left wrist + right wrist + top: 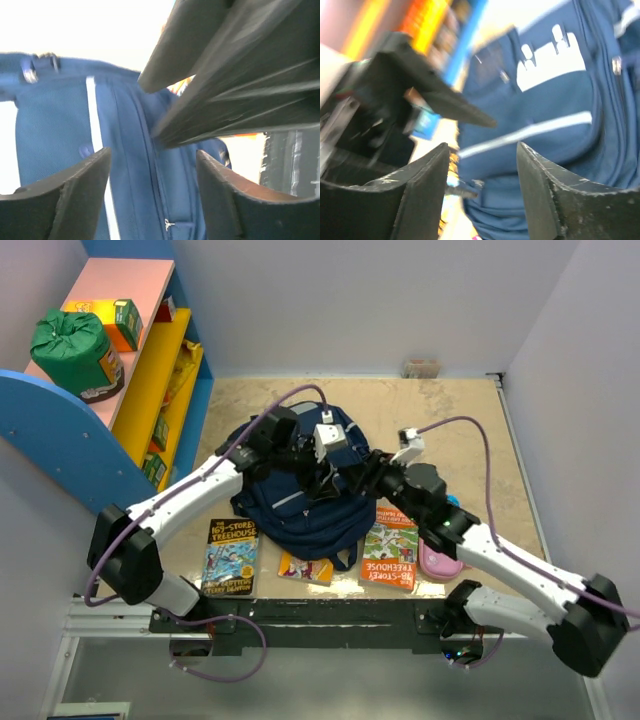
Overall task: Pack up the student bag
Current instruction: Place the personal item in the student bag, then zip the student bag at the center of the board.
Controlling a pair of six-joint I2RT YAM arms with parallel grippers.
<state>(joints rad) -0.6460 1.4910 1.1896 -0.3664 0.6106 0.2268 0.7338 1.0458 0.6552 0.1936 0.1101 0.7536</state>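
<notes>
1. Bag [290,515] lies mid-desk [470,430], grey stripe up.
2. Left gripper [152,165] and right gripper [482,150] meet above the bag's far half. Both sets of jaws stand apart with nothing between them.
3. Left book [230,557] and right book [390,555] flank the bag's near edge.
4. Green sack [70,345] sits on the shelf [150,380], far left.

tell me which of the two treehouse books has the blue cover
The left treehouse book, lying left of the student bag. The other treehouse book, right of the bag, has a mostly green and red cover.
</notes>
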